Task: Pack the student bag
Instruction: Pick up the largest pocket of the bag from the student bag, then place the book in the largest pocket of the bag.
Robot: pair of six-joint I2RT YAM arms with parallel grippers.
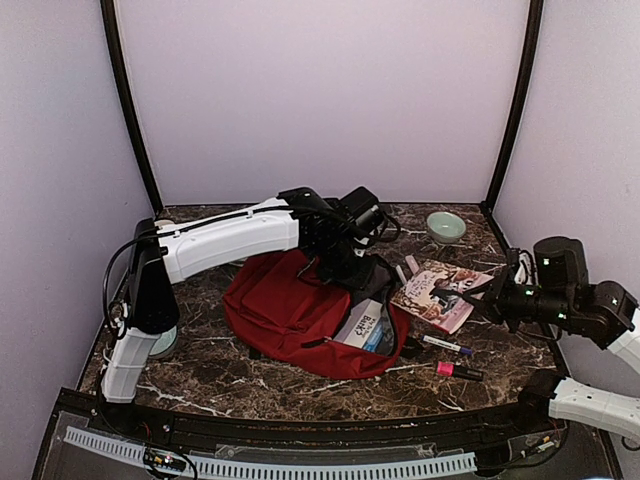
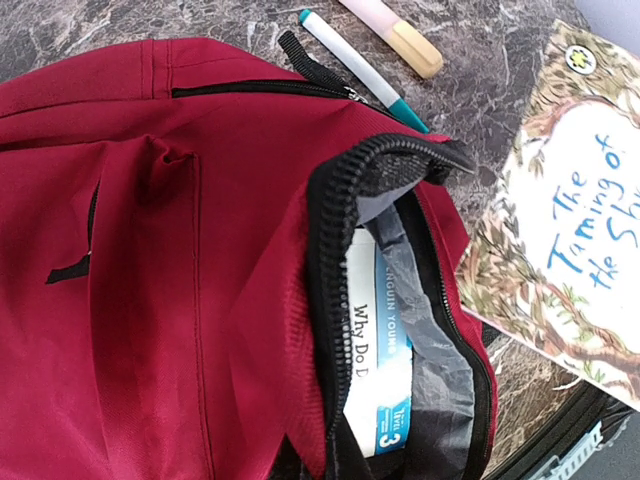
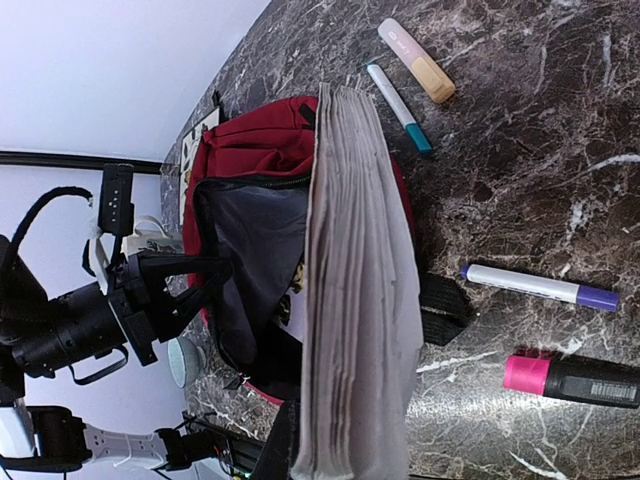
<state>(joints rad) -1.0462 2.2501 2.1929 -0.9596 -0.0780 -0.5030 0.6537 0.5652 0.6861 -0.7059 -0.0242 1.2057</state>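
From the top view, the bag (image 1: pixel 285 310) lies flat on the table (image 1: pixel 200 380), its mouth toward my right arm. My left gripper (image 1: pixel 350 270) looks pinched on the upper rim, and my right gripper (image 1: pixel 468 292) is clamped on the book (image 1: pixel 432 285) just beside the mouth. My worry is a corner catching the zip edge, which would shove the bag or pull the rim out of the left pinch. A bowl (image 1: pixel 445 226) sits well behind, out of the way. In the left wrist view, a second book (image 2: pixel 375 370) already fills much of the mouth, so the new one could jam against it; a teal pen (image 2: pixel 355 65) and highlighter (image 2: pixel 395 32) lie near the rim. In the right wrist view, the held book shows edge on, its pages fanning loose, and they could splay on the rim; my own fingers are hidden there. A purple marker (image 3: pixel 530 285) and pink marker (image 3: pixel 570 378) lie beside it, where a low sweep would scatter them.
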